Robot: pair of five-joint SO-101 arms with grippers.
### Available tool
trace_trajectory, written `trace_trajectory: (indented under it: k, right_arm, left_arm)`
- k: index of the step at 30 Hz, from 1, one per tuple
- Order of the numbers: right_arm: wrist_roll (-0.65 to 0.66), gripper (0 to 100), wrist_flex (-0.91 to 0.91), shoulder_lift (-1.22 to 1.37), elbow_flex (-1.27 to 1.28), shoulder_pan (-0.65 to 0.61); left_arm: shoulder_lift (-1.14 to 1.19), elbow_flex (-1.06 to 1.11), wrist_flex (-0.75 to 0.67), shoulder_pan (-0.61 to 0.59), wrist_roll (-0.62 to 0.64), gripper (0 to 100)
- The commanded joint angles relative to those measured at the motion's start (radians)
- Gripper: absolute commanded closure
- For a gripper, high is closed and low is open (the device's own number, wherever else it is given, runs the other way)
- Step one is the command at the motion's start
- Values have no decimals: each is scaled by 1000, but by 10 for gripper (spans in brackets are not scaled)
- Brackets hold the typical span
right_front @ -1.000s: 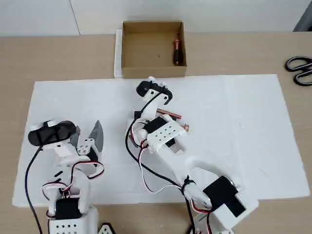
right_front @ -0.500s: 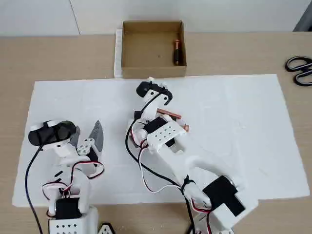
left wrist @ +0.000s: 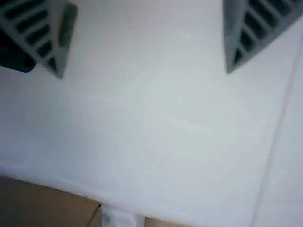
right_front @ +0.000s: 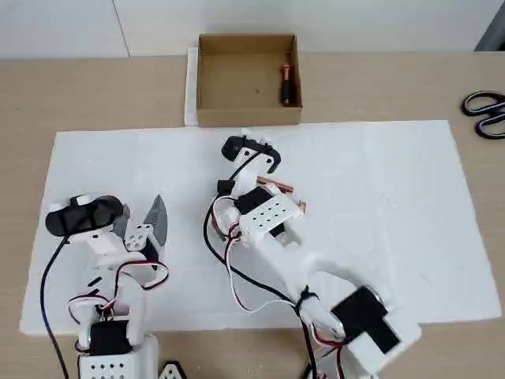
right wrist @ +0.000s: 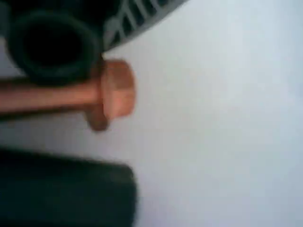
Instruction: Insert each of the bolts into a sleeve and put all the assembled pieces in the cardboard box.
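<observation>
The cardboard box stands at the table's far edge, with one copper bolt in a black sleeve lying along its right wall. In the middle of the white sheet, my right arm's wrist hangs over a copper bolt. In the right wrist view that bolt lies next to a black sleeve between the fingers of my right gripper, which is open, with white sheet showing below the bolt. My left gripper is open over bare sheet at the near left.
A white sheet covers most of the table. Scissors lie at the far right edge. Another copper end pokes out beside the right wrist. A white block leans against the box's left side.
The right arm has shifted very slightly toward the near side over the bolt. The left arm has kept still.
</observation>
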Motion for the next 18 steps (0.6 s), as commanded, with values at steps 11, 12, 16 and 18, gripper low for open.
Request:
trace_trajectory:
  k: [11,12,16,18]
  right_arm:
    - [321,995,159,-506,-46,265]
    - [354,995,163,-516,-44,309]
    - [483,995,225,-489,-44,460]
    - [569,995,242,-441,-43,507]
  left_arm:
    - [-11,-2,-5,-6,0,789]
    - [-11,-2,-5,-6,0,789]
    - [-11,-2,-5,-6,0,789]
    - [-11,-2,-5,-6,0,789]
